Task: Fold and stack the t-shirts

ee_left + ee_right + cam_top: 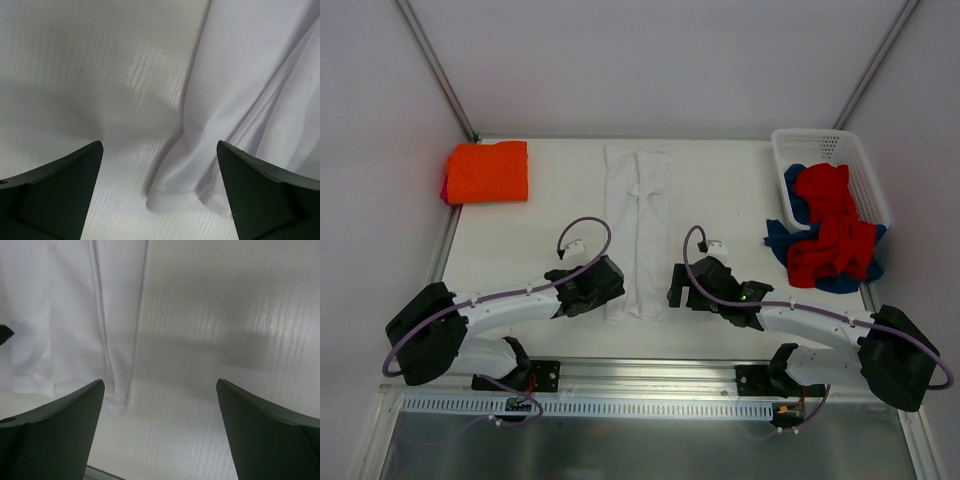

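A white t-shirt (638,230) lies folded lengthwise into a long narrow strip down the middle of the table. My left gripper (611,283) hovers at its near left corner, open; in the left wrist view the gripper (159,145) has the shirt's hem corner (185,200) lying loose between its spread fingers. My right gripper (674,284) stands open just right of the strip's near end; in the right wrist view the gripper (160,382) frames bare table, with the white t-shirt (75,315) off to the left. An orange t-shirt (488,171) lies folded at the far left.
A white perforated basket (860,165) stands at the far right, with red (832,230) and blue (782,235) t-shirts spilling out of it onto the table. Metal rails run along the table's left side and near edge.
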Robot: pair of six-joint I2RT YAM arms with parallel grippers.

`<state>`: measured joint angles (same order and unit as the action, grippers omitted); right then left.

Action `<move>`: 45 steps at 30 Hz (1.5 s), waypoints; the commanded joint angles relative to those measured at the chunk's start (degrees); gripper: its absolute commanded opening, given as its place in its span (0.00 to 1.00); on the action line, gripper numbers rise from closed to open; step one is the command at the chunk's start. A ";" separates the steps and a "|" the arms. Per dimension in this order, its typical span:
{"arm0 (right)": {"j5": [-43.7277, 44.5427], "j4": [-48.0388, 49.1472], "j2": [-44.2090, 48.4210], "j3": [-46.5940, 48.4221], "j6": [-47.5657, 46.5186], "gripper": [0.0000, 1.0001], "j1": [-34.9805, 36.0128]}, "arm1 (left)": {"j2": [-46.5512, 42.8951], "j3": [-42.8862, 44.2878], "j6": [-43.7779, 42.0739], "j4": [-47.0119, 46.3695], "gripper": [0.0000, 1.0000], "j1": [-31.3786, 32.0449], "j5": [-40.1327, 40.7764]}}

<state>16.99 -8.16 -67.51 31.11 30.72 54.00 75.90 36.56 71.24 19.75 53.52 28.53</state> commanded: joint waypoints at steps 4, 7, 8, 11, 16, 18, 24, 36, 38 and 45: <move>-0.74 4.21 5.54 -3.33 5.57 0.99 0.49 | -12.43 -6.14 0.90 3.98 0.99 -0.52 -3.48; -0.47 6.31 7.38 -6.32 8.20 1.00 0.49 | -15.16 -9.65 3.28 3.89 0.99 -0.26 -4.71; -0.47 7.01 7.91 -7.98 8.82 0.97 0.49 | -15.43 -10.10 3.90 3.89 0.98 -0.08 -4.80; -2.30 11.58 9.14 -11.41 11.63 0.94 0.49 | -15.17 -10.89 6.71 3.81 0.95 0.97 -5.86; -4.07 18.88 5.91 -13.97 15.68 0.81 2.51 | -10.78 -9.58 10.49 2.06 0.90 4.57 -6.30; -4.42 21.17 3.88 -13.54 16.83 0.75 4.17 | -8.41 -8.87 10.76 1.17 0.88 5.98 -6.30; -5.13 20.21 -2.01 -9.58 16.74 0.65 6.99 | -4.97 -6.76 10.58 0.03 0.84 6.86 -7.26; -4.95 19.77 -3.59 -8.26 16.48 0.36 7.70 | -4.97 -7.11 11.37 -0.15 0.80 7.13 -7.53; -4.78 19.94 -4.12 -8.00 16.21 0.34 7.70 | -4.71 -7.03 11.46 -0.24 0.79 7.30 -7.44; -4.34 19.94 -8.16 -6.07 14.55 0.20 7.70 | -3.13 -6.15 10.94 -0.50 0.72 7.48 -7.18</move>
<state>12.43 11.75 -74.06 22.98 46.00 61.45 70.41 30.83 81.76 16.34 60.10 22.81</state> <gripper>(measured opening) 0.222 0.735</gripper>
